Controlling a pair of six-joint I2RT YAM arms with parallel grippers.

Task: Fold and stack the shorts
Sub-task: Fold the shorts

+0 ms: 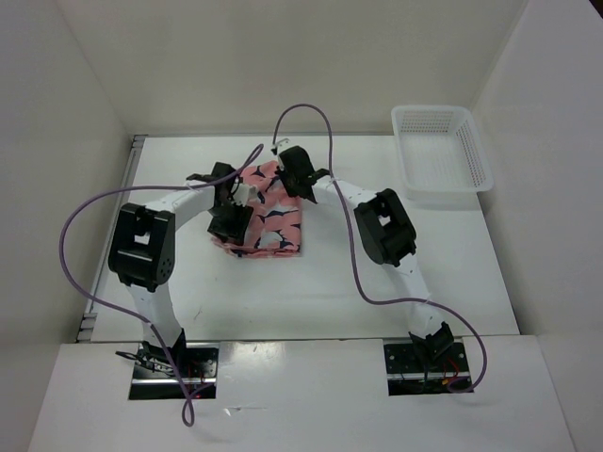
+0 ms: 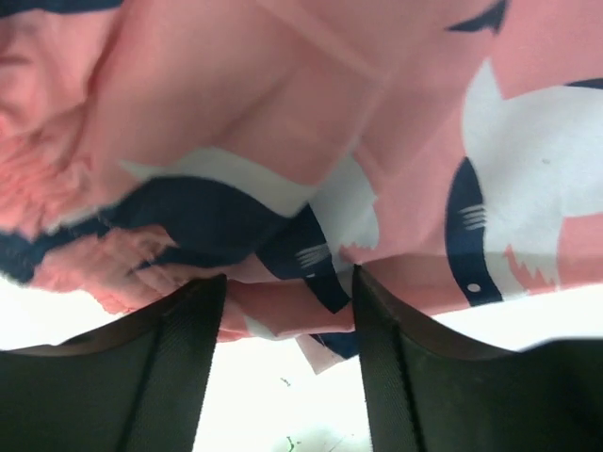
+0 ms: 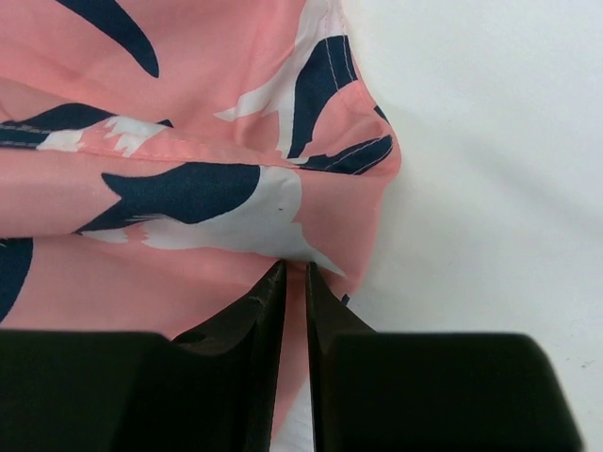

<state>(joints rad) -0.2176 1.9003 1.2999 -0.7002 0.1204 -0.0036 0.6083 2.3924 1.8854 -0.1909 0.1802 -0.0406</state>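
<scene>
Just one pair of shorts [image 1: 278, 226] here: soft coral-pink cloth with navy and white sharks, sitting as a rumpled, roughly rectangular fold toward the far edge of the worktop, a bit left of middle. The right gripper [image 3: 294, 271] is pinched tight on a thin stitched corner. The left gripper [image 2: 287, 287] is spread wide with crinkly bunched fabric at its tips. There's one white mesh plastic basket [image 1: 448, 188] in the far right corner

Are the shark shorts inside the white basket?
No, the shorts lie on the table, well apart from the basket in the far right corner.
</scene>
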